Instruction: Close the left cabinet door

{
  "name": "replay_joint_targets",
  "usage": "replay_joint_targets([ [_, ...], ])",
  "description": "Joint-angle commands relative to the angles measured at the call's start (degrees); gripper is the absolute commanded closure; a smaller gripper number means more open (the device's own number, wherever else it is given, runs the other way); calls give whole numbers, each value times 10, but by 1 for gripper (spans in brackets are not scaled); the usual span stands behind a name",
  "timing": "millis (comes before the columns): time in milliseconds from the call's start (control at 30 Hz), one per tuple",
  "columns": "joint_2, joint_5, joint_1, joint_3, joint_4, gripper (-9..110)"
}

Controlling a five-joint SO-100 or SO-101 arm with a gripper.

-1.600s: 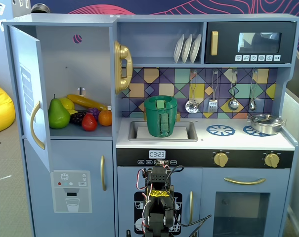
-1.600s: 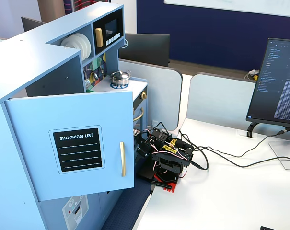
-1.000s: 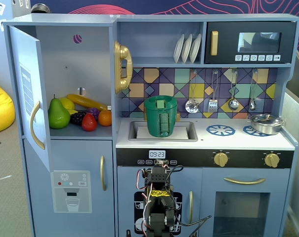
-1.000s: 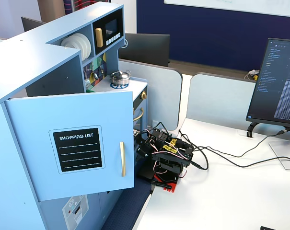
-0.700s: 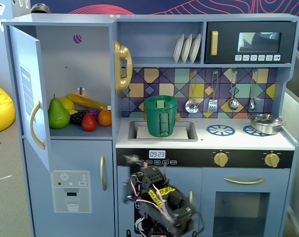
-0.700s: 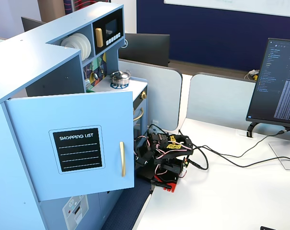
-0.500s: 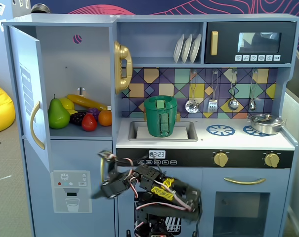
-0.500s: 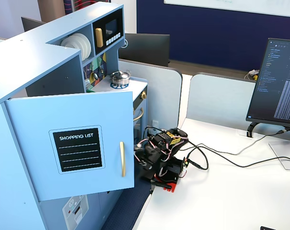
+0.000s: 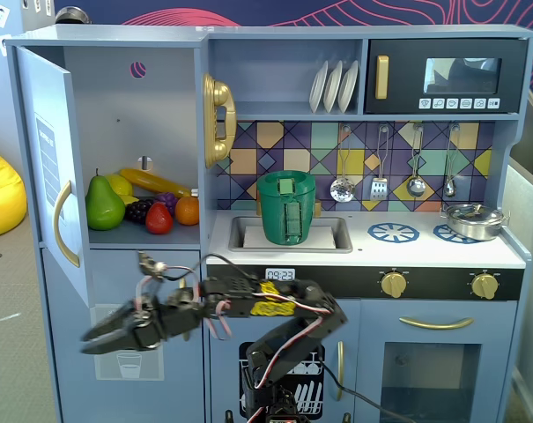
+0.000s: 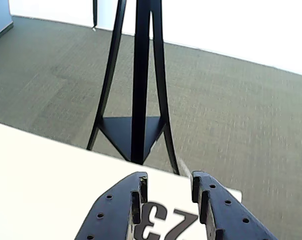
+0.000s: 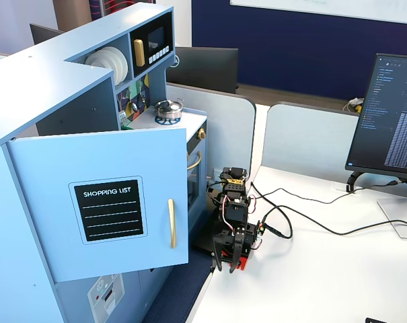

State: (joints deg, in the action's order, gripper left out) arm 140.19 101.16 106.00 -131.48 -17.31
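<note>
— Where's that fridge door standing right now?

— The left cabinet door [image 11: 102,202] is swung wide open. From the side camera you see its whole front: the black "SHOPPING LIST" chalkboard panel [image 11: 109,210] and the gold handle [image 11: 171,223] near its free edge. From the front camera the same door [image 9: 50,167] shows nearly edge-on at the left of the toy kitchen, handle curving out toward us.

— And what's inside?

— Toy fruit on the shelf: a green pear [image 9: 104,204], a banana [image 9: 151,182], a strawberry [image 9: 159,218] and an orange [image 9: 187,210], all bunched together.

— The arm?

— It's stretched out to the left in the front view, low down, with the gripper [image 9: 94,336] in front of the lower door with the water-dispenser graphic [image 9: 128,352], below the open door and not touching it as far as I can tell.

— Is the pincer holding anything?

— No. In the wrist view the gripper [image 10: 168,181] has its jaws a narrow gap apart, nothing between them; past them there's only the white table [image 10: 41,190], a black tripod stand [image 10: 138,90] and carpet.

— Anything else on the kitchen?

— A green pot [image 9: 286,208] sits in the sink [image 9: 244,233], and a small steel pan [image 9: 474,220] rests on the stove.
</note>
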Motion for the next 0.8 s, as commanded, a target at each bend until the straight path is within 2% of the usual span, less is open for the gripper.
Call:
replay_joint_targets([
  [0, -125, 23, 18, 150, 40, 102],
  [467, -391, 106, -57, 424, 72, 102],
  [767, -396, 132, -115, 432, 76, 102],
])
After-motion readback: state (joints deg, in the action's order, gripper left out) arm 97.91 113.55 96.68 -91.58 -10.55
